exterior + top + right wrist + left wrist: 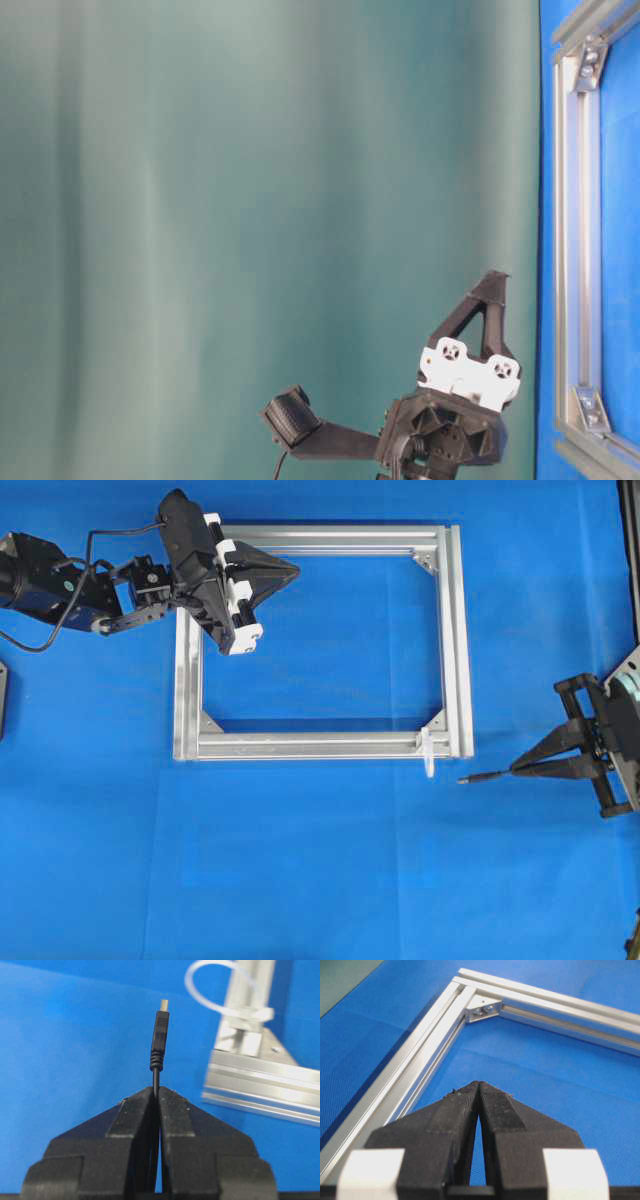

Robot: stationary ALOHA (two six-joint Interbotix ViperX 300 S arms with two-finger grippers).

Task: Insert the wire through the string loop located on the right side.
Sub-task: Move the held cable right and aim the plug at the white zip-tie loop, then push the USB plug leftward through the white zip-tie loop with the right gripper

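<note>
My right gripper is shut on the wire, whose dark plug end sticks out past the fingertips toward the frame. The whitish string loop hangs at the lower right corner of the silver aluminium frame, a short way left of the plug and apart from it. In the right wrist view the loop stands to the right of the plug tip. My left gripper is shut and empty above the frame's upper left corner.
A blue cloth covers the table. The left arm reaches in from the left edge over the frame's top rail. A corner bracket lies ahead of the left fingertips. The table-level view shows a teal backdrop and the frame's edge.
</note>
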